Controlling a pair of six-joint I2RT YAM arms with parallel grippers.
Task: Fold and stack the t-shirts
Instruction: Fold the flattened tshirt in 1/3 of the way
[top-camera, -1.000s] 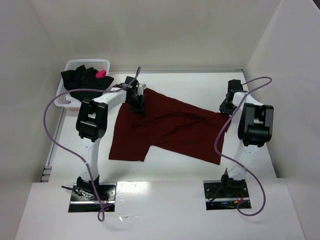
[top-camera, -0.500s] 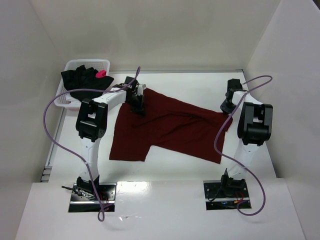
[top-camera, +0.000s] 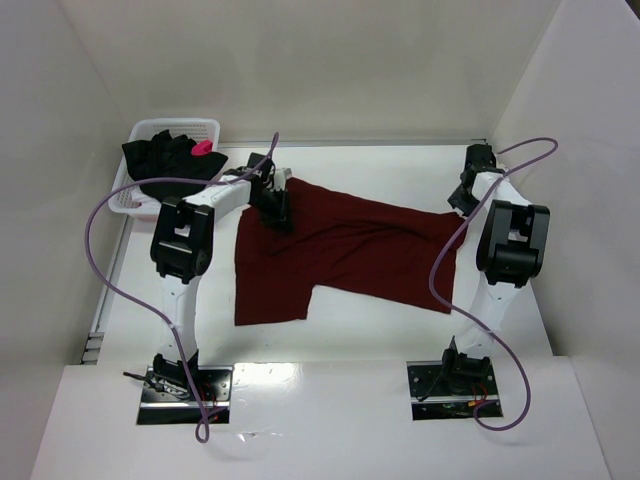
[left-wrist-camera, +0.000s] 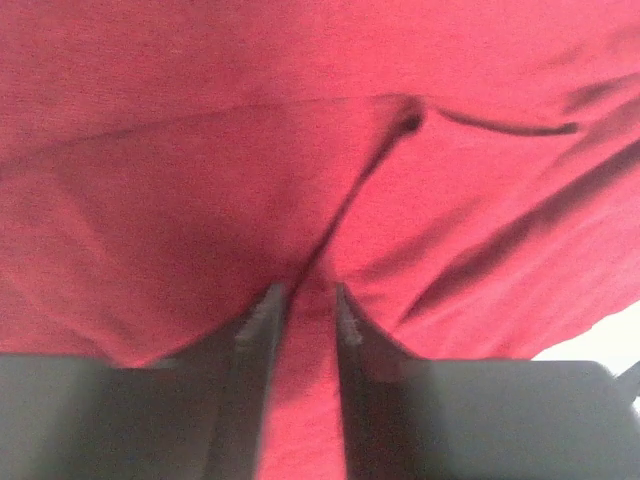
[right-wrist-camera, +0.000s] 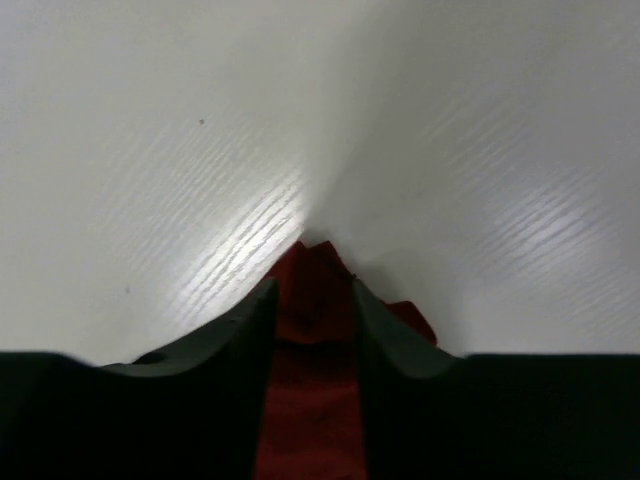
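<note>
**Twin arms open at red shirt on bench**

The red shirt (top-camera: 350, 245) lies spread over the middle of the white bench (top-camera: 400, 168), with the robot's grippers opening at it. The left end effector (top-camera: 278, 205) is opening over the shirt's left part. Its wrist camera shows the fingers (left-wrist-camera: 262, 318) nearly together, with red cloth lying below them and creases fanning away from the tips. The right end effector (top-camera: 465, 195) is likewise opening at the far-right corner. Its own camera shows only a small tuft of red cloth between the tips, with bare bench beyond.

With neither gripper closed on the cloth, the far edge runs almost straight from arm to arm; the arms appear meant to pull the cloth flat before any fold is made. One part of the shirt reaches toward the near left, and wrinkles cross the middle. Whether the far edge is raised off the bench cannot be told from above.

The black shirt (top-camera: 165, 160), showing its pink mark (top-camera: 203, 147), sits bunched in the white basket (top-camera: 214, 126) at the far-left corner, spilling over the rim and close beside the left arm. By this showing the job is at an early stage, with no fold made and nothing stacked. The right-hand grip is slight and could slip if the pull tightens.
</note>
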